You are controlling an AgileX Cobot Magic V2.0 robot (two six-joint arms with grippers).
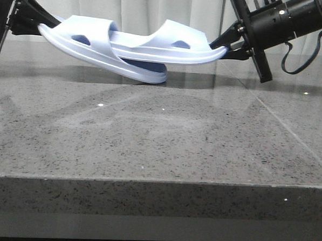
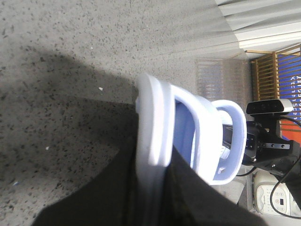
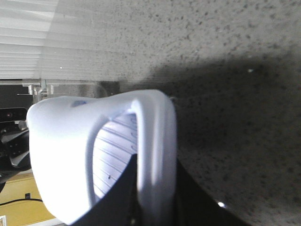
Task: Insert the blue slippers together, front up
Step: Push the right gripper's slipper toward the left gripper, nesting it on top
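Two pale blue slippers hang in the air above the grey stone table (image 1: 149, 147), straps up. The left slipper (image 1: 92, 41) slopes down to the right, and its heel passes under the right slipper (image 1: 170, 48). My left gripper (image 1: 39, 19) is shut on the left slipper's toe (image 2: 151, 141). My right gripper (image 1: 225, 44) is shut on the right slipper's toe (image 3: 155, 155). The heel of the right slipper reaches into the left slipper's strap. In the left wrist view the second slipper (image 2: 221, 141) shows beyond the held sole.
White curtains (image 1: 145, 9) hang behind the table. The table's front edge (image 1: 147, 180) runs across the lower front view. The right arm's black cable (image 1: 305, 52) loops at the far right. A white appliance (image 2: 275, 197) and a wooden rail (image 2: 268, 70) stand off the table.
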